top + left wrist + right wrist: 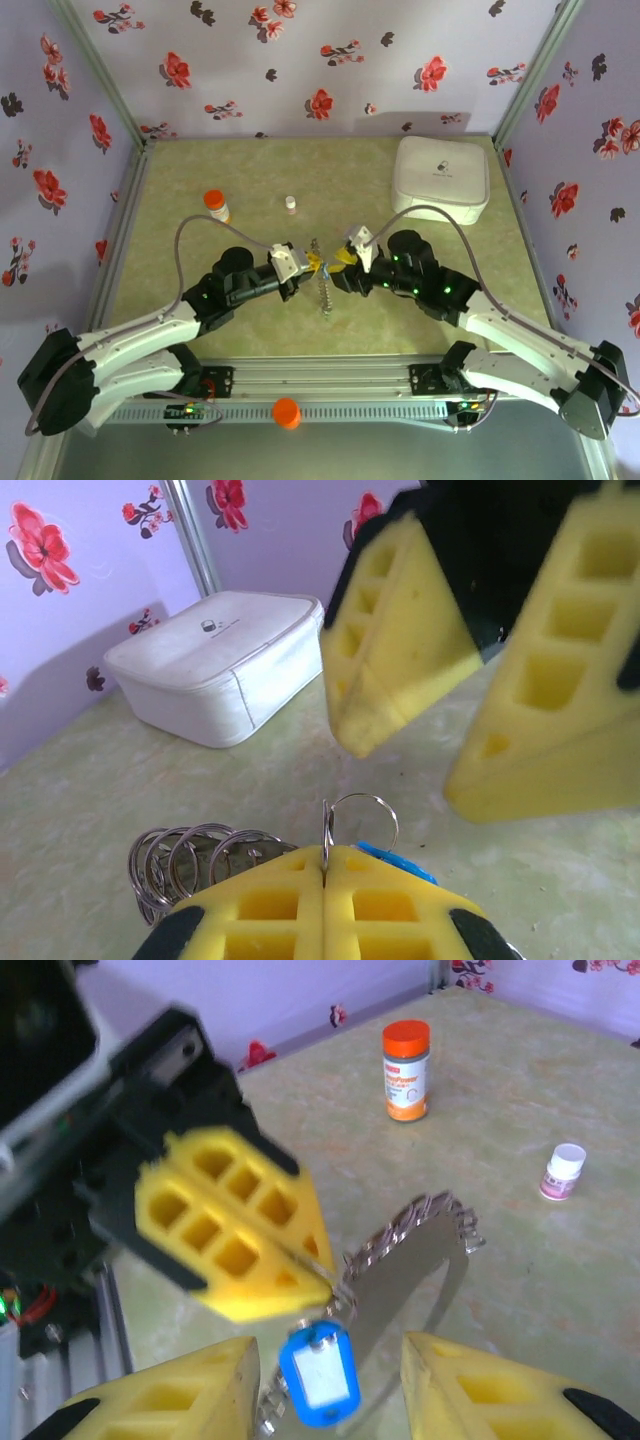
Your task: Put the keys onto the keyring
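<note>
The keyring [415, 1250], a floppy grey metal loop strung with several small wire rings, hangs under my left gripper [322, 1286], which is shut on a thin ring at its top end. In the left wrist view that ring stands edge-on between the closed yellow pads [324, 852], with more rings [190, 862] bunched to the left. A blue key [320, 1378] tag dangles from the same spot, between the parted fingers of my open right gripper [320, 1350], touching neither. From above, both grippers [313, 263] [347, 262] meet tip to tip over the keyring [323, 290].
A white rounded-square box [442, 176] sits at the back right. An orange-capped bottle [216, 205] stands at the back left and a small white bottle [291, 204] near the middle back. An orange ball [286, 412] rests on the front rail.
</note>
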Controlling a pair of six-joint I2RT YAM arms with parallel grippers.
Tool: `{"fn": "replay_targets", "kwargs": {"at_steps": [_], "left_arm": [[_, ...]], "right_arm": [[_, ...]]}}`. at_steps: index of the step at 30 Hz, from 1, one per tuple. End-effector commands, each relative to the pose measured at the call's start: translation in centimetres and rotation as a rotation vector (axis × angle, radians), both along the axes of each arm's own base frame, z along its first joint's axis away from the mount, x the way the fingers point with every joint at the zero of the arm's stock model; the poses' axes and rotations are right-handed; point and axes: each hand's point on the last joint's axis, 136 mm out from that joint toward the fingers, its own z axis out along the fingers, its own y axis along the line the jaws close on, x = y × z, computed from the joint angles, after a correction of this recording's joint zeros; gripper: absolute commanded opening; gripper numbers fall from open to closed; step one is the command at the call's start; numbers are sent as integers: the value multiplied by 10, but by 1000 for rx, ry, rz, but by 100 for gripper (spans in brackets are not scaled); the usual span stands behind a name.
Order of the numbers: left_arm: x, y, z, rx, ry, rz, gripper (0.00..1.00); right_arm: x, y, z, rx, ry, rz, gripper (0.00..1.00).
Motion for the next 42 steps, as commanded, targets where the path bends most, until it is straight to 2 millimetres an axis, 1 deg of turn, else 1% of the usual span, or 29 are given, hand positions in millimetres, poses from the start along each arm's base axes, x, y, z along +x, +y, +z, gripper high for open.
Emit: {"fn": "replay_targets", "kwargs": {"at_steps": [1, 3, 5, 8, 12, 15, 19, 25, 27, 30, 32, 36, 40, 42], "left_arm": [[14, 1, 24, -68, -103, 60, 0], [20, 3, 26, -78, -114, 92, 0], [24, 4, 27, -85, -120, 117, 0], [28, 5, 26, -88, -120, 133, 0], [28, 3, 25, -96, -105, 129, 0], [28, 3, 25, -99, -101, 131, 0], [28, 2, 26, -104, -100, 130, 0], [27, 1, 25, -104, -97, 122, 0], [27, 1, 25, -104, -96, 124, 0], [26, 1, 27, -115, -94, 121, 0], [26, 1, 30, -122, -95, 118, 0], [24, 2, 36, -139, -101, 115, 0], [18, 0, 43, -163, -109, 81, 0], [14, -1, 48, -180, -111, 57, 0]], "right_arm": [[19, -6, 16, 80, 210, -203, 40], [21, -12, 9, 39, 291, -257, 38], [21, -15, 9, 63, 356, -291, 35], [21, -11, 10, 117, 440, -296, 34], [21, -2, 10, 120, 507, -272, 36], [22, 2, 12, 123, 523, -263, 35], [28, 4, 11, 137, 537, -273, 31], [34, 12, 12, 157, 552, -259, 22], [35, 13, 13, 167, 555, -255, 19], [35, 12, 12, 168, 556, -257, 13], [37, 9, 9, 159, 558, -277, 7], [42, 0, 0, 145, 576, -324, 1], [46, -3, -14, 134, 638, -342, 0], [44, 1, -21, 130, 669, -318, 0]]}}
